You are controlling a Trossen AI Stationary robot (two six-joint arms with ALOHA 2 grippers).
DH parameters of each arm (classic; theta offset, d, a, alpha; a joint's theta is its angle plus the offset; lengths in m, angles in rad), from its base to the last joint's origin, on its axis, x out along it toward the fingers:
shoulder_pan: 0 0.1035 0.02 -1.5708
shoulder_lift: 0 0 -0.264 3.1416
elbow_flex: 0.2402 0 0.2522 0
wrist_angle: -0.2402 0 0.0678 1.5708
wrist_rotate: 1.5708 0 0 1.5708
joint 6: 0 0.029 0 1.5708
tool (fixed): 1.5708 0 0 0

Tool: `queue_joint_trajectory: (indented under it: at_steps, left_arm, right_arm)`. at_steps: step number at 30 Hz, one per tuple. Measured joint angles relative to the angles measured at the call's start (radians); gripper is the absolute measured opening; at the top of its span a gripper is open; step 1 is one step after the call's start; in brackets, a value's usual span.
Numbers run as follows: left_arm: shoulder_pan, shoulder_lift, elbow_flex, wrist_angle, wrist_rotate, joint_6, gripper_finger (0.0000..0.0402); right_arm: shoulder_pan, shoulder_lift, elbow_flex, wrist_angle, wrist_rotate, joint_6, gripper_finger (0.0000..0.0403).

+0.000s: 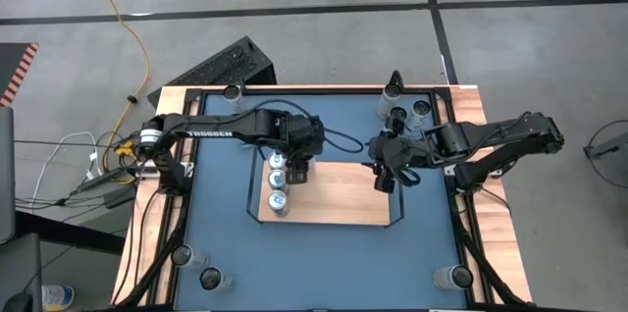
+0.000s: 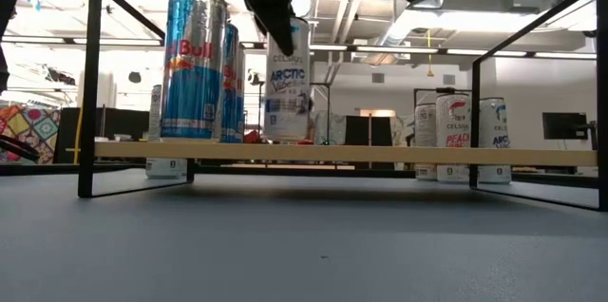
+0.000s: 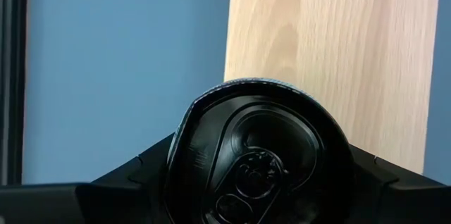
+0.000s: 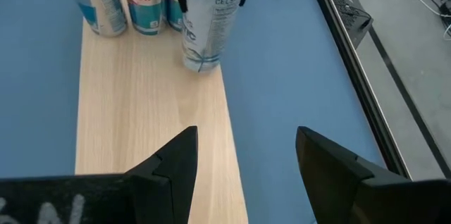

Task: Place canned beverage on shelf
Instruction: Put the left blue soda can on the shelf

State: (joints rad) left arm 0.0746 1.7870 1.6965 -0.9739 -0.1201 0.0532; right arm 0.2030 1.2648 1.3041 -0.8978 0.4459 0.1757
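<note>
The shelf (image 1: 334,194) is a light-wood board in a black wire frame on the blue table. Three blue-and-silver cans (image 1: 278,181) stand in a row at its left end. Beside them a white Celsius can (image 2: 288,79) stands upright, with my left gripper (image 2: 275,3) shut on its top. The gripper hides this can in the high view. Its base (image 4: 200,63) is at the board's far edge; whether it rests on the wood I cannot tell. My right gripper (image 4: 246,160) hangs open over the shelf's right half (image 1: 388,177), holding nothing. My left gripper pinches the white can's upper end between its two fingers, one finger (image 3: 144,175) on each side of the dark lid's rim (image 3: 184,136). The fingers come from above, slanting down. The can stands upright below them.
More cans stand at the table's far right (image 1: 420,108) and near its corners (image 1: 233,91), (image 1: 183,255), (image 1: 451,276). The shelf's middle and right part (image 4: 141,111) is bare wood. Black frame rails (image 2: 90,84) rise at the shelf's ends.
</note>
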Motion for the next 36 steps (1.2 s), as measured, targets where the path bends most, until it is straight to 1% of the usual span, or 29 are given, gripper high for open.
queue_joint_trajectory:
  at_steps: [11,29,36]
  left_arm:
    - [0.004,0.000,0.000,-0.011,0.026,-0.021,0.0242]
    - [0.010,0.000,-0.001,-0.012,0.028,-0.035,0.0242]
    - [0.011,0.000,-0.001,-0.021,0.049,-0.039,0.0242]
  right_arm:
    - [0.000,0.000,0.000,-0.007,0.000,0.006,0.0219]
    - [0.000,0.000,0.000,-0.007,0.000,0.010,0.0219]
    - [0.000,0.000,0.000,-0.009,0.000,0.010,0.0219]
